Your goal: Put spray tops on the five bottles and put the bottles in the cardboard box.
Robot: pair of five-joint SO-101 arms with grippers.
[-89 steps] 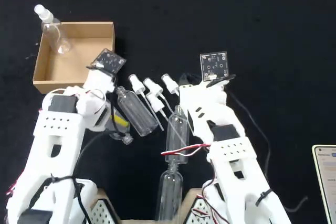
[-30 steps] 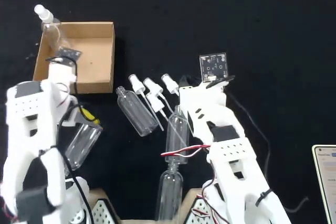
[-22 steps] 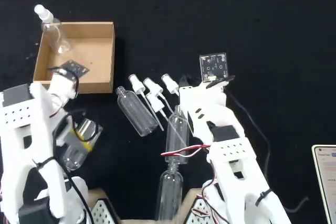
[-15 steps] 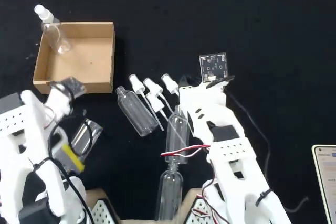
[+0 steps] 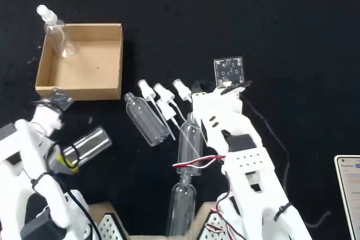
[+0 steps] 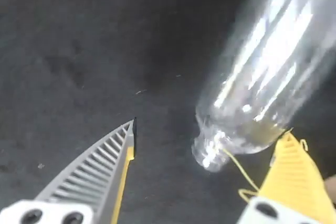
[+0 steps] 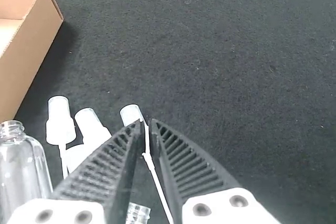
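Down at the near left of the black table (image 5: 292,54), an uncapped clear bottle (image 5: 90,143) lies on its side with its neck toward the left arm. The left claw (image 6: 209,129) is spread wide around that neck. The neck sits just beside the yellow finger (image 6: 286,161) and well apart from the other, so nothing is gripped.

At the far left the cardboard box (image 5: 79,91) sits open. A capped bottle (image 5: 56,35) leans in its far left corner, with its white sprayer poking over the rim. Right of the box, four loose spray tops (image 5: 163,95) lie close together near the middle of the table. A second bare bottle (image 5: 146,119) lies tilted just on the near side of them. A third bottle (image 5: 190,141) lies partly under the right arm, and a fourth bottle (image 5: 181,203) lies at the near edge, roughly in line with it.

The right claw (image 7: 146,124) hovers at the rightmost spray top (image 7: 130,114), its fingers drawn almost together with only a thin slit between them. A white tube (image 7: 155,174) runs along that slit, and I cannot tell whether it is pinched.
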